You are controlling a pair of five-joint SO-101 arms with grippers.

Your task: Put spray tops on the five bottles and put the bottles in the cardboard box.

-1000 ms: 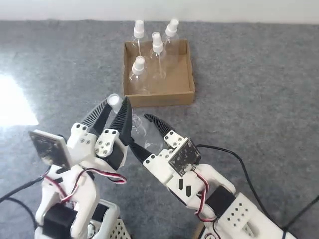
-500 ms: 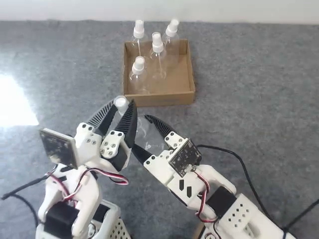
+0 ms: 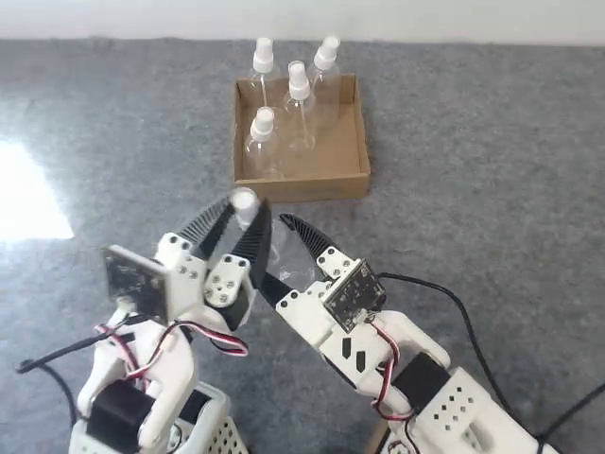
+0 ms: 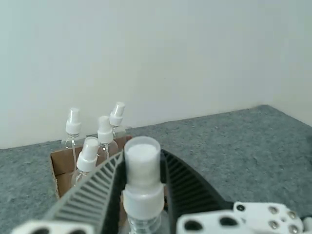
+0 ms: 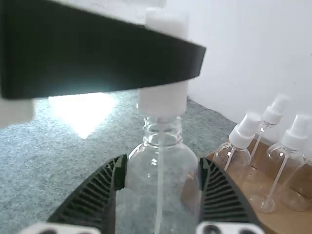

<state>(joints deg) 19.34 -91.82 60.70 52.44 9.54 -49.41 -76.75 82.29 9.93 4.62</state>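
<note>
Left hand (image 3: 238, 210) is closed on the spray top (image 3: 243, 200), held at the neck of the bottle (image 5: 158, 170) with its tube inside. Right hand (image 5: 158, 195) is clamped round that bottle's body, near the cardboard box (image 3: 302, 186), on its arm-facing side. Four capped bottles (image 3: 263, 142) stand in the box.

hidden: spray top (image 5: 165, 100) partly behind left claw (image 3: 244, 206) | cut off: fifth bottle (image 5: 158, 165) base at view's edge

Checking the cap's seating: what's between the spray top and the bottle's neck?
Only the spray top's thin tube, running down into the bottle, in the right wrist view.
</note>
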